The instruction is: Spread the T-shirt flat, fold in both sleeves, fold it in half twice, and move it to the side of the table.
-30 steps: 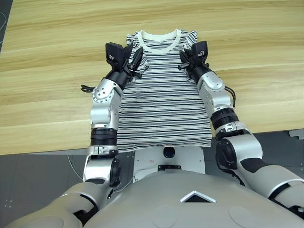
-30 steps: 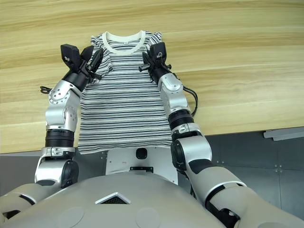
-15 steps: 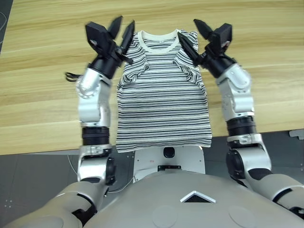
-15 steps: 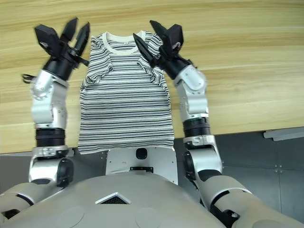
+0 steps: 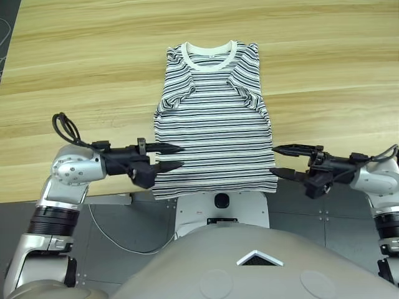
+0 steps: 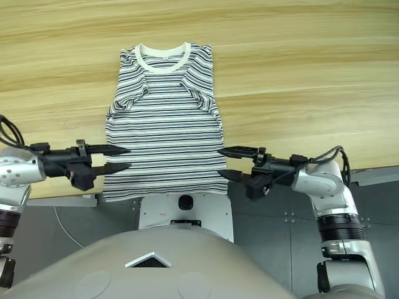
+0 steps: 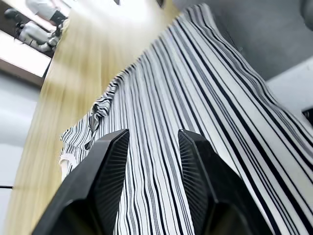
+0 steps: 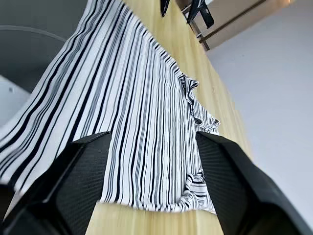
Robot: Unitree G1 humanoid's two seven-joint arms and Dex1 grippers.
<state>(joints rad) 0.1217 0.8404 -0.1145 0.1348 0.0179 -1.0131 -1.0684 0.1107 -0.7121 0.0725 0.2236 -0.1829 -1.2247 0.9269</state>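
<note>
1. Desk [image 5: 324, 56]: light wood-grain top that carries the garment. Its near edge runs just in front of the robot.

2. T-shirt [image 5: 215, 137]: striped dark and white. It lies flat on the desk roughly midway across it, with the neck pointing away from the robot and the hem at the desk's near edge. Both sleeves are folded in over the chest, leaving a narrow shape with nearly straight sides. Small puckers of fabric show where the left sleeve [image 5: 176, 99] and the right sleeve [image 5: 250, 96] turn inward. The body is not yet folded in half.

3. Left end effector [image 5: 181, 157]: low at the left side of the hem, with its fingers [image 7: 110, 181] spread apart and nothing between them. The tips point inward and overlap the garment's left edge in the head view. They do not touch the cloth.

4. Right end effector [image 5: 274, 159]: low at the right side of the hem, with its fingers [image 8: 83, 181] parted and holding nothing. The tips point inward, just beside the garment's right edge.

5. Collar [image 5: 211, 55]: a cream ribbed band at the far end of the garment, lying flat.
</note>
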